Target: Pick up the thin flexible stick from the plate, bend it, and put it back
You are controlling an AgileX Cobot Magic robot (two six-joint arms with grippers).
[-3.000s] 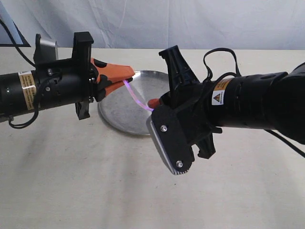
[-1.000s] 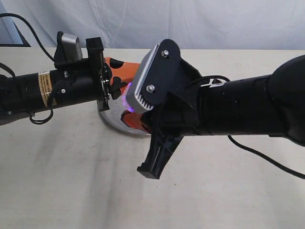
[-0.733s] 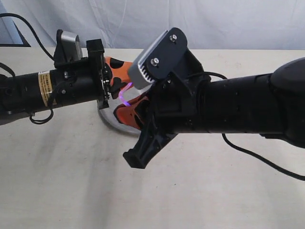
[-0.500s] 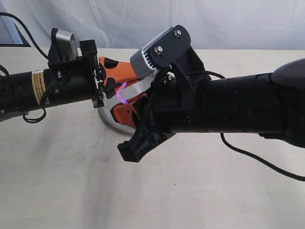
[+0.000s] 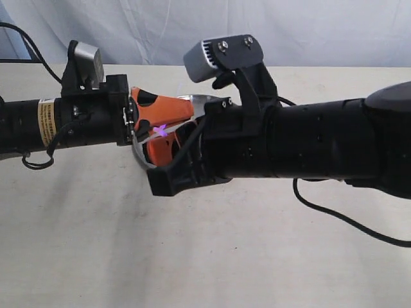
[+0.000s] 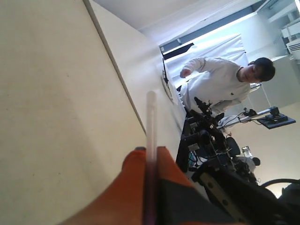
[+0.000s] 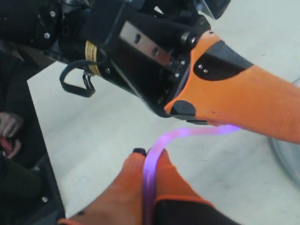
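Note:
The thin flexible stick [image 5: 161,130] glows pink-purple in a short tight bend between my two orange-fingered grippers, above the plate. My left gripper [image 5: 156,126] is shut on one end; in the left wrist view the stick [image 6: 150,140] runs straight out from between the pressed fingertips of the left gripper [image 6: 150,154]. My right gripper [image 5: 168,133] is shut on the other end. In the right wrist view the stick [image 7: 161,145] curves from the right gripper [image 7: 149,157] over to the left one's orange fingers [image 7: 243,101]. The silver plate [image 5: 196,99] is mostly hidden behind both arms.
A beige tabletop [image 5: 128,244] lies under both arms, with a pale cloth backdrop behind. A sliver of the plate's rim [image 7: 283,159] shows in the right wrist view. A person in white [image 6: 220,86] and other equipment stand beyond the table in the left wrist view.
The two grippers have closed in on each other and the right wrist has rotated. The stick has gone from a long shallow curve to a short tight bend.

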